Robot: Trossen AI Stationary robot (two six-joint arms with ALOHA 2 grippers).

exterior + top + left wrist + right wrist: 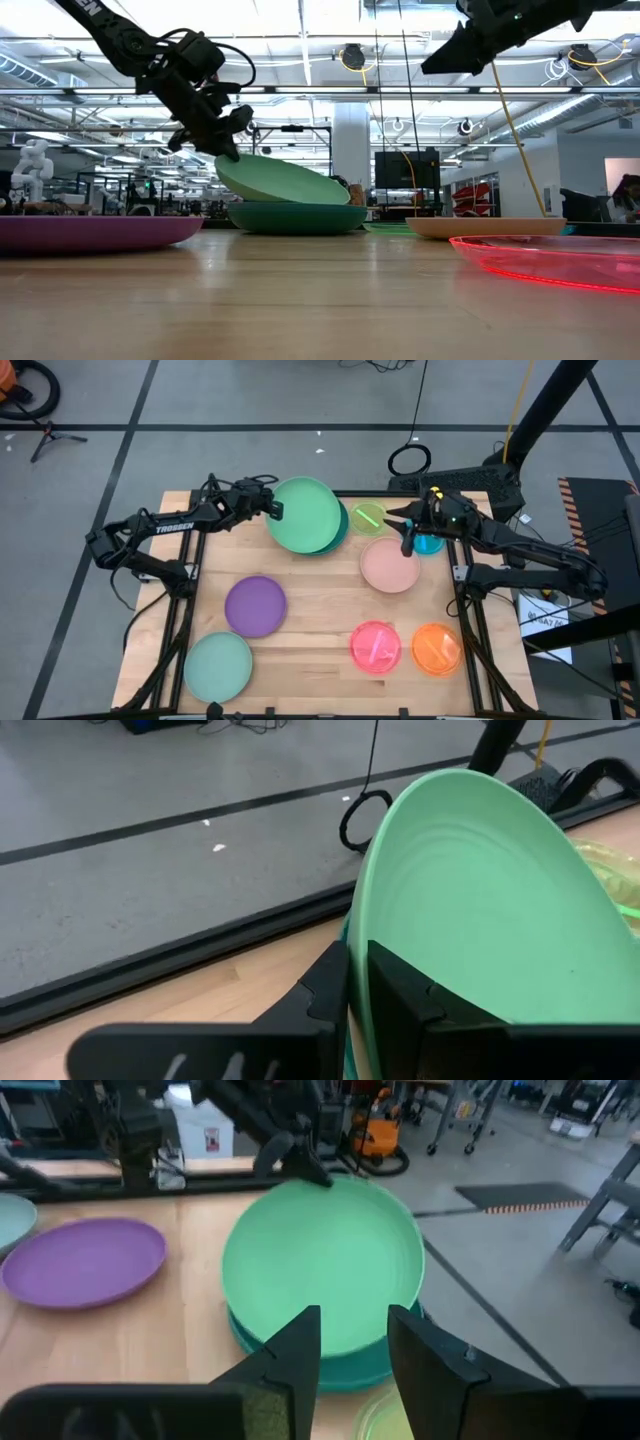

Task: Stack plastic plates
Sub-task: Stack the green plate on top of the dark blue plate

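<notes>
A green plate (305, 515) sits tilted on a teal plate (343, 532) at the table's far middle. My left gripper (275, 510) is shut on its left rim. My right gripper (407, 545) is open and hangs high above the table (440, 62), near the lime plate's right edge. It touches nothing. A lime plate (368, 518), purple plate (255, 605), mint plate (218, 665), hot pink plate (375, 647) and orange plate (436, 648) lie flat on the table. My left gripper pinches the green plate's rim (356, 955) on its left side, one finger (325, 985) outside and below, the other (400, 990) on the inner face. The fingers come from the table's left, slanting down. The plate is tilted: the held edge (225, 165) is raised and the opposite edge (340, 198) rests on the teal plate (295, 217).
The wooden table (310, 610) has bare room in its middle, between the purple and pale pink plates. Black frame rails run along its left and right edges. A dark cable loop (409, 459) lies on the floor beyond the far edge.
</notes>
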